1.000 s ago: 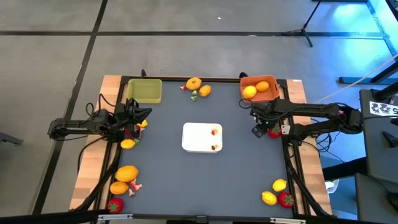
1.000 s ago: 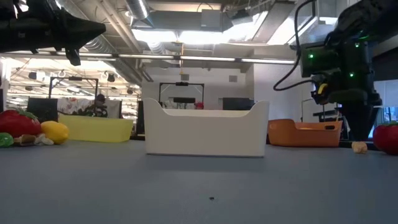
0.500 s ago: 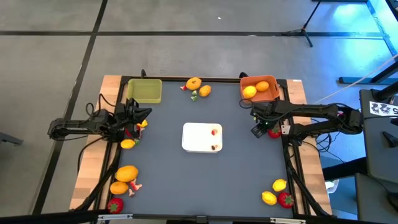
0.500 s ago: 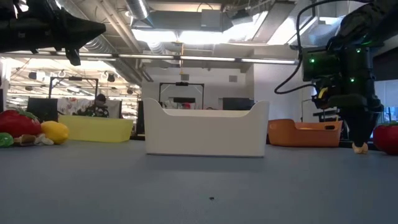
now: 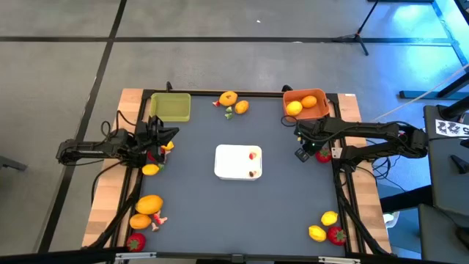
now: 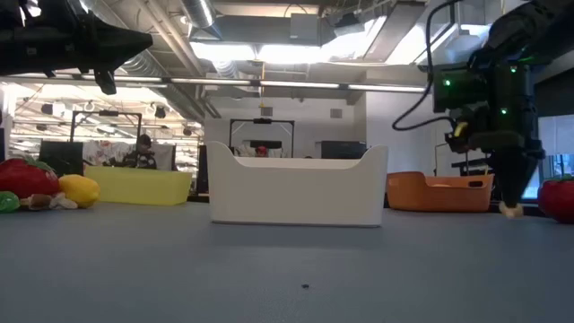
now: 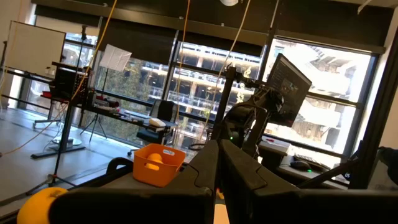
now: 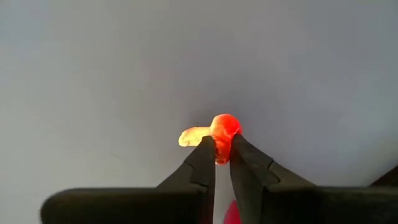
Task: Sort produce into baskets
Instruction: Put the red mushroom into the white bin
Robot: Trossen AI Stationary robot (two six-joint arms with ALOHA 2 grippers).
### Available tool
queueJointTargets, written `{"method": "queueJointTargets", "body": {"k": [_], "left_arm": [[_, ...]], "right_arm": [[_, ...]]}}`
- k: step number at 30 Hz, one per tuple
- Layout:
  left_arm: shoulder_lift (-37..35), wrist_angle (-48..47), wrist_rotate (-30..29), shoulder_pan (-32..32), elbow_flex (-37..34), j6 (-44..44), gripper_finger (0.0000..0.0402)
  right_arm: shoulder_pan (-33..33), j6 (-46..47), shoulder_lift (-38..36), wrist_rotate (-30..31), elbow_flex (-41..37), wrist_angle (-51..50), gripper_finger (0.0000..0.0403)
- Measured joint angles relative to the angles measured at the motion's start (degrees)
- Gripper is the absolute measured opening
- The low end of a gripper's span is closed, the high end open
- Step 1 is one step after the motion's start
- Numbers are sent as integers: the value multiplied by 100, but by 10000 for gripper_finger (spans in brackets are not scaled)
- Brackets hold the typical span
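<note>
Since before: my right gripper [image 8: 222,151] closed onto a small orange-red mushroom [image 8: 219,132].
Place: just below the orange basket [image 5: 305,105].
Wrist-only detail: mushroom pinched; overhead hid it.
Left gripper [image 7: 217,163]: fingers together, empty.

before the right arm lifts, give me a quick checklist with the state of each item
1. Right gripper fingers closed on the small orange-red mushroom: ok.
2. What is gripped is produce: ok, it looks like a mushroom.
3. Red strawberry beside the right gripper out of the lift path: ok.
4. Orange basket has room: ok, two fruits inside.
5. Left gripper parked at the left edge, fingers shut: ok.
6. White tray clear of both arms: ok.
</note>
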Motion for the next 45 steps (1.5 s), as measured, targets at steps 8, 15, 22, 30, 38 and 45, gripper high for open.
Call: {"method": "queueJointTargets", "body": {"k": [8, 15, 22, 30, 38, 45], "left_arm": [[0, -1, -4, 1, 0, -32, 13], [0, -1, -10, 1, 0, -36, 13], [0, 0, -19, 1, 0, -34, 13], [0, -2, -19, -1, 0, -20, 13], [0, -4, -19, 1, 0, -9, 13], [0, -5, -19, 1, 0, -6, 13]], "right_arm": [[248, -220, 0, 18, 676, 97, 40], [992, -236, 0, 9, 1198, 936, 40], [1465, -252, 0, 3, 1274, 2312, 40], [1819, -580, 290, 4, 1274, 3705, 40], [2122, -787, 1014, 2, 1274, 4946, 40], [2184, -866, 1363, 0, 1272, 5085, 62]]}}
